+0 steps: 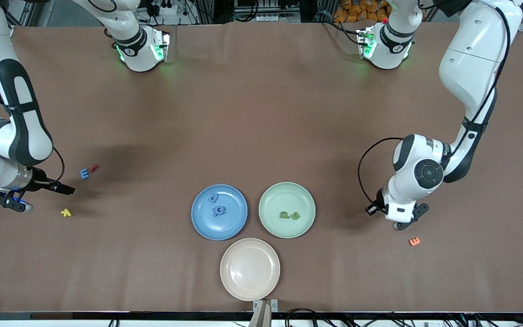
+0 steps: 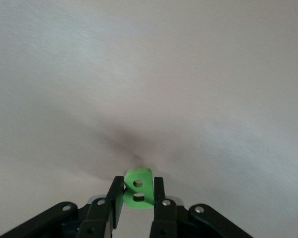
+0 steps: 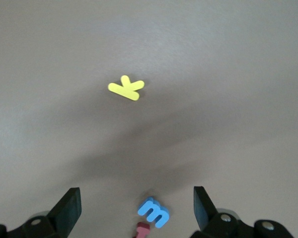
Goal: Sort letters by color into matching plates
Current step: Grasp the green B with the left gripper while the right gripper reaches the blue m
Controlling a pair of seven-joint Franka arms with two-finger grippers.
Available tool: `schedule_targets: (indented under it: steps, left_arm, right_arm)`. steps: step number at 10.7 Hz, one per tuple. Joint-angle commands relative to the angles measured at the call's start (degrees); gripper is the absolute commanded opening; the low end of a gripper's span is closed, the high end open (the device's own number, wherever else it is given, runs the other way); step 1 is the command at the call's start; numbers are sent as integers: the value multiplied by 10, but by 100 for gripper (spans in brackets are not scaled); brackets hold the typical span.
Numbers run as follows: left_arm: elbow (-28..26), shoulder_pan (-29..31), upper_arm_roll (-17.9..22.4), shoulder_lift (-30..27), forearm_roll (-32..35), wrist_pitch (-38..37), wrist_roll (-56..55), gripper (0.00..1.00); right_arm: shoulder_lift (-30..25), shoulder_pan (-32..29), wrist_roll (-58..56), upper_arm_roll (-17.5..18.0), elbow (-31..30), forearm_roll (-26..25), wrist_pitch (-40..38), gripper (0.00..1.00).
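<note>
The beige plate (image 1: pixel 249 269) lies nearest the camera and holds nothing; just above it in the front view sit the blue plate (image 1: pixel 219 211) with two blue letters and the pale green plate (image 1: pixel 287 210) with two green ones. The left gripper (image 2: pixel 137 198) is down near the table at the left arm's end, well apart from the green plate, and its fingers are closed narrow on a green letter (image 2: pixel 139 188), which stands upright between the pads. An orange letter (image 1: pixel 414 241) lies on the table just beside this gripper. The piece looks light and stiff, maybe foam, so I judge a soft pinch on its flat faces is enough; the thin edges could slip. The left arm is bent at the elbow, wrist pointing down. The right gripper (image 3: pixel 137 210) hovers wide open with a blue letter (image 3: pixel 154 212) between its fingers, a red piece (image 3: pixel 142 230) touching that letter, and a yellow letter (image 3: pixel 126 88) farther ahead.
</note>
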Motion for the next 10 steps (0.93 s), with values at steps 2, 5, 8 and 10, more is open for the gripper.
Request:
schedule_targets:
  steps: [2, 5, 8, 10]
  left_arm:
    - [9, -67, 5, -26, -10, 0, -50, 0]
    - [10, -127, 5, -31, -9, -4, -89, 0]
    - [31, -176, 6, -19, -4, -3, -151, 0]
    - [35, -196, 5, -24, -10, -3, -184, 0]
  right_arm:
    - [-17, 1, 200, 5, -25, -2, 9, 100]
    - [-13, 5, 290, 5, -39, 0, 31, 100]
    - [-16, 8, 298, 5, -118, 1, 148, 100]
    - [-23, 8, 301, 5, -142, 0, 152, 100]
